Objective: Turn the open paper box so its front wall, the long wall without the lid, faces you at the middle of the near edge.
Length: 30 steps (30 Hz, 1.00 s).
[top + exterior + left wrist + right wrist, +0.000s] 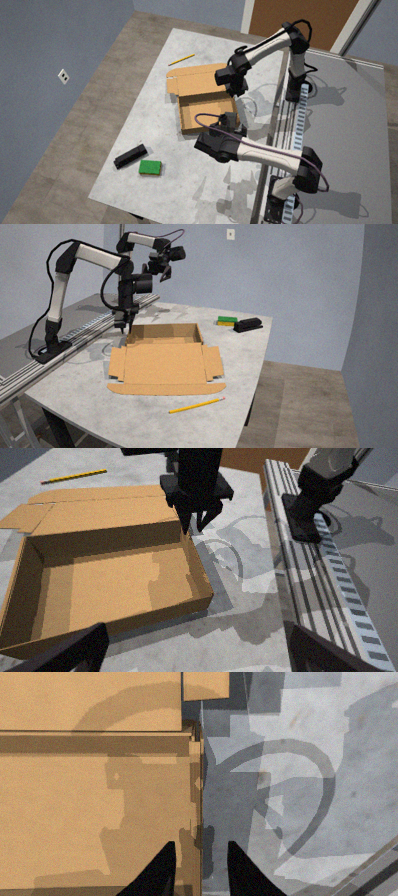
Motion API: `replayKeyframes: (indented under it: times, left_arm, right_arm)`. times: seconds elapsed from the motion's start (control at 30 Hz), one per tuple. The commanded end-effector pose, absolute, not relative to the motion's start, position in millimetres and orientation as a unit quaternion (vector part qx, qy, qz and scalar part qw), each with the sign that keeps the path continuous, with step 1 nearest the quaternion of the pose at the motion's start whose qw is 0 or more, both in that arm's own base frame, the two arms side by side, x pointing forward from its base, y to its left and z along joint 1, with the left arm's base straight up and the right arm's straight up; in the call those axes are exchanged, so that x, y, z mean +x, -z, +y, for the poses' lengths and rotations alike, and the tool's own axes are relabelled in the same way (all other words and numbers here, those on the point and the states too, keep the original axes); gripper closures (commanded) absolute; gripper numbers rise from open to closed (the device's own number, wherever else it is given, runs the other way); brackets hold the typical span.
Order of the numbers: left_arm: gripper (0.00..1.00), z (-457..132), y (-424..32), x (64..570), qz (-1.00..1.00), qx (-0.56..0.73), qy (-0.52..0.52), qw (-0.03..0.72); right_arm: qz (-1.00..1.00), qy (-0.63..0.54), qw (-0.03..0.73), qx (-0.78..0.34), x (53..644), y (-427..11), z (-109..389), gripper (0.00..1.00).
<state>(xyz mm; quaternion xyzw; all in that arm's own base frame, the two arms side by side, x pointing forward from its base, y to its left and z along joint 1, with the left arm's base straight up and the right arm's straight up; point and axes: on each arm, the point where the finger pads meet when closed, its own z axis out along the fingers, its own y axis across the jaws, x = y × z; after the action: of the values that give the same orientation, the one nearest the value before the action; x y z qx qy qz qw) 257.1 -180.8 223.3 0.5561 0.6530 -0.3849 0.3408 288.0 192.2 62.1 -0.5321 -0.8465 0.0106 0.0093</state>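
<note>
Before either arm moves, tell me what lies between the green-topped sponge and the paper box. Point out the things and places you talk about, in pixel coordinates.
Only a stretch of tabletop (169, 149) (236, 373) (250, 498) (370, 797) separates the sponge (150, 167) (227, 321) from the paper box (199, 84) (165, 364) (100, 583) (50, 787); the top view shows it.

Blue-grey walls (62, 37) (295, 280) carry 1 white outlet (63, 76) (231, 234); wood-look floor (71, 102) (298, 401) surrounds the marbled table (180, 174) (242, 348) (240, 493) (370, 757).
</note>
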Motion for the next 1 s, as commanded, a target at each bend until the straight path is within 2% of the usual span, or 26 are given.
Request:
replayKeyframes:
  times: [0.0, 0.97]
  left_arm:
    - [0.0, -183, -221, 262, 0.657, 0.552, 0.382, 0.344]
    - [0.0, -179, -193, 265, 0.696, 0.509, 0.392, 0.322]
  right_arm:
    - [-0.844, -0.007, 0.004, -0.537, 293, -52, 194, 0.71]
    - [-0.844, -0.007, 0.004, -0.537, 293, -15, 193, 0.73]
